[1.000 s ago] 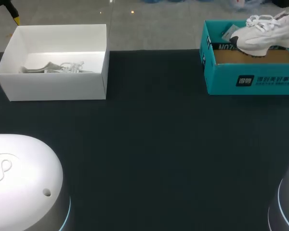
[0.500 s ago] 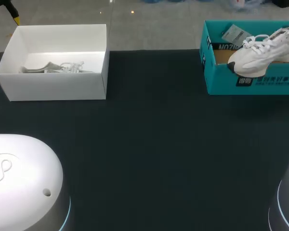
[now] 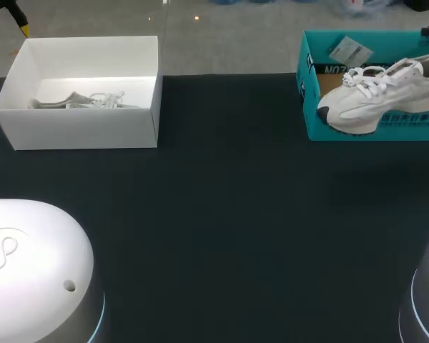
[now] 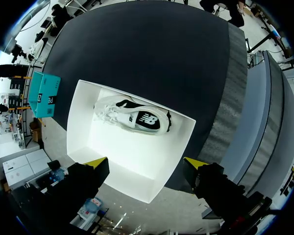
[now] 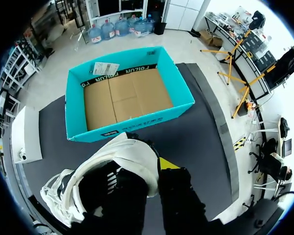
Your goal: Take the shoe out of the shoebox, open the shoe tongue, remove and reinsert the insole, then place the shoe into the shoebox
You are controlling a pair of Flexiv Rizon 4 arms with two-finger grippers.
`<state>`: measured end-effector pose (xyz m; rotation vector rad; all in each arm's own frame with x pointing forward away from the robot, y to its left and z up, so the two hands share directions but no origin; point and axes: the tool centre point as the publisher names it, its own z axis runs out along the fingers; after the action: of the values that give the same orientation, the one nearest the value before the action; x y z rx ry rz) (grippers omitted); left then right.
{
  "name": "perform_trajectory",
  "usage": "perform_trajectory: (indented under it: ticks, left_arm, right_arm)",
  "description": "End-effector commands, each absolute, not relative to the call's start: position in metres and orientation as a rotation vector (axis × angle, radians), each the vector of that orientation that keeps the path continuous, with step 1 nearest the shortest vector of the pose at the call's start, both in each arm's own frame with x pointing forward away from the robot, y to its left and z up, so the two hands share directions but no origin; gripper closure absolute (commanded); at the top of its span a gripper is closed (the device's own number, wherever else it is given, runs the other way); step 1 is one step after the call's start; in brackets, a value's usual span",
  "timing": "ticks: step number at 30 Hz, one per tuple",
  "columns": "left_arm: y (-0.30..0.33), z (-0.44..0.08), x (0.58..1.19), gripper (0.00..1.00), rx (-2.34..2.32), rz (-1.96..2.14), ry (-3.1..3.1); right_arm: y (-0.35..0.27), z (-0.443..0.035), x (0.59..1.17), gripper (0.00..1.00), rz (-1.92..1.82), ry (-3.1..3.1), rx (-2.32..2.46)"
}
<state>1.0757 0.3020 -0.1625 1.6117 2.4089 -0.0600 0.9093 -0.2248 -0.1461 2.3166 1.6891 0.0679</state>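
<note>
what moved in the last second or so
The white shoe, clamped in the right pincer, travelled from over the teal shoebox toward the robot and leftward. It now hangs before the box's front wall, toe tipped down. The white box and the second shoe inside it stayed put.

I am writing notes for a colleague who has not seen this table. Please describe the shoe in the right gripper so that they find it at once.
Find the teal box on the table, far right. The shoe hangs in front of its near wall, heel gripped by the right gripper. The other white shoe lies inside the white box; this one is outside any box.
</note>
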Motion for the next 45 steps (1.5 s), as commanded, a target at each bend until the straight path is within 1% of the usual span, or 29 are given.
perform_trajectory:
  ticks: [1, 13, 20, 32, 45]
  left_arm:
    - [0.302, -0.163, 1.074, 0.00, 1.610, -0.053, 2.409]
    - [0.302, -0.163, 1.074, 0.00, 1.610, -0.053, 2.409]
    - [0.302, -0.163, 1.074, 0.00, 1.610, -0.053, 2.409]
    - [0.302, -0.163, 1.074, 0.00, 1.610, -0.053, 2.409]
    - [0.302, -0.163, 1.074, 0.00, 1.610, -0.053, 2.409]
  right_arm:
    - [-0.206, -0.146, 0.874, 1.00, 0.264, 1.609, 2.134]
    - [-0.135, -0.152, 0.804, 1.00, 0.279, 1.732, 2.045]
    - [-0.105, -0.158, 0.776, 1.00, 0.306, 1.834, 2.010]
    - [-0.087, -0.175, 0.767, 1.00, 0.233, 1.839, 2.130]
    - [-0.087, -0.175, 0.767, 1.00, 0.233, 1.839, 2.130]
